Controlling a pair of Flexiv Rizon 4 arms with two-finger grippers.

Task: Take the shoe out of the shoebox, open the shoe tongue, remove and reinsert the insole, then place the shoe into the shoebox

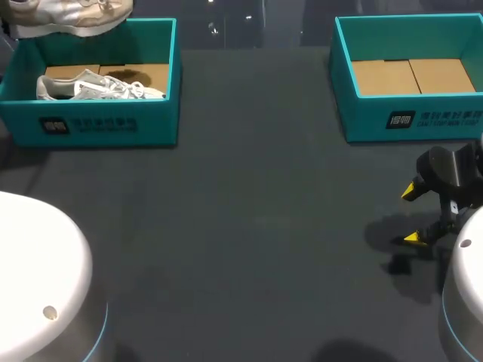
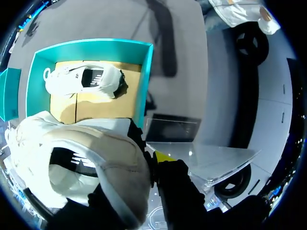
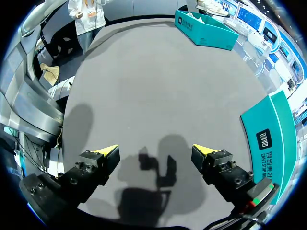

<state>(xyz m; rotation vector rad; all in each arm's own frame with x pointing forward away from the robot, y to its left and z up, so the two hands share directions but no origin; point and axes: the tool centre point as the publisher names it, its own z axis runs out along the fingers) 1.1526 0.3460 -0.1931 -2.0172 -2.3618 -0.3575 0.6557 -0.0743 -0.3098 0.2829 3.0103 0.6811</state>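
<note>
Our left gripper (image 2: 152,163) is clenched on a white sneaker (image 1: 72,15) and holds it in the air above the far-left corner of the teal left shoebox (image 1: 98,124). In the left wrist view the sneaker fills the space just ahead of the gripper. Only one yellow fingertip (image 2: 163,155) shows, against the heel end; the other is hidden behind the sneaker. Straight below, inside the same shoebox, a second white sneaker (image 1: 98,87) stands upright on the brown cardboard floor, close to the front wall. The right shoebox (image 1: 423,121), also teal, stands at the far right of the dark grey desk (image 1: 249,226), well apart from the left one, and shows only its cardboard bottom. Our right gripper (image 1: 410,214) hangs low over the desk in front of that shoebox. Its fingers are spread wide and grasp nothing, and its shadow falls on the surface beneath it.
</note>
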